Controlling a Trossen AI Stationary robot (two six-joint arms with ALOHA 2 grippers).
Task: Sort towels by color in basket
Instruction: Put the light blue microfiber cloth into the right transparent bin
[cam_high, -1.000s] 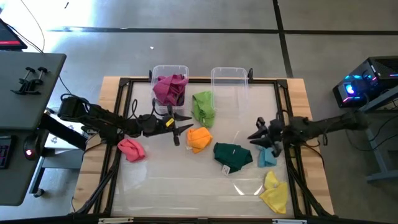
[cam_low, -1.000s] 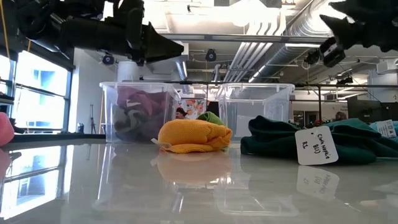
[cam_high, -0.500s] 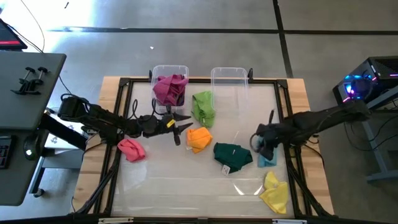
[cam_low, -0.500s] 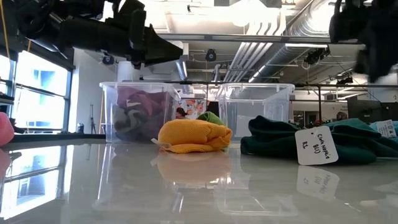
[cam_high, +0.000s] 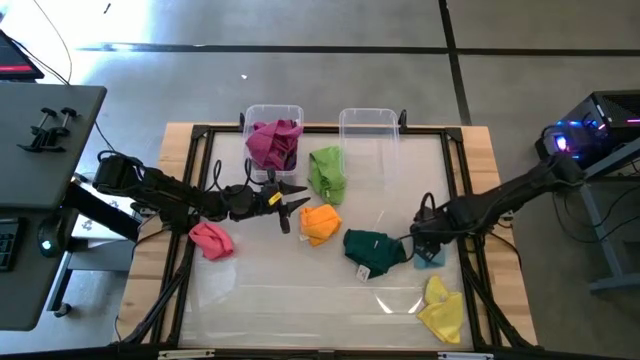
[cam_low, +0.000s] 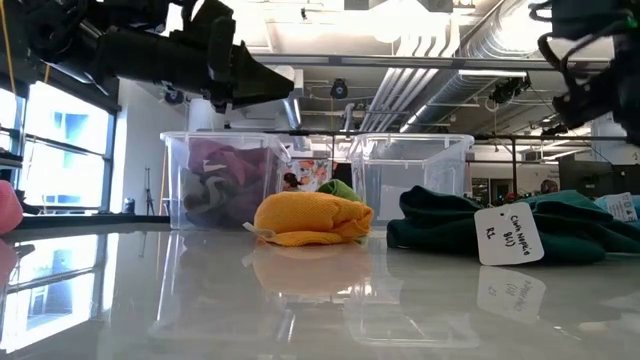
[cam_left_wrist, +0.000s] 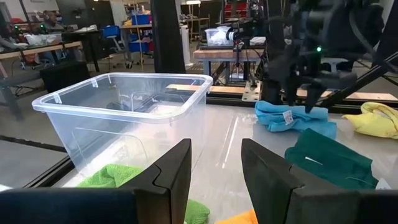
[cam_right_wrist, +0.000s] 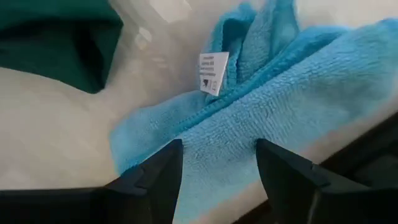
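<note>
My right gripper (cam_right_wrist: 217, 180) stands open and points down over the light blue towel (cam_right_wrist: 261, 124), which lies flat near the table's right edge (cam_high: 430, 259). One finger stands on each side of the towel's ridge. My left gripper (cam_high: 303, 197) hovers open and empty above the table, between the left bin (cam_high: 272, 112) and the orange towel (cam_high: 320, 222). A magenta and purple pile (cam_high: 273, 143) fills the left bin. The light green (cam_high: 327, 172), dark green (cam_high: 375, 250), pink (cam_high: 211, 240) and yellow (cam_high: 441, 308) towels lie on the table. My right gripper comes at the light blue towel from above, with its open fingers (cam_right_wrist: 152, 177) on either side of a raised fold beside the white tag (cam_right_wrist: 213, 65). I cannot tell whether the fingertips touch the cloth. The towel lies flat on the table.
An empty clear bin (cam_high: 368, 128) stands at the far edge, right of the filled one. A black frame (cam_high: 455, 180) runs around the table top. The dark green towel carries a white paper tag (cam_low: 510, 233). Bare table lies along the near edge.
My right gripper has moved down and toward the table's near edge, onto the light blue towel, and has tipped from level to pointing down. My left arm has kept still. No towel has moved.
</note>
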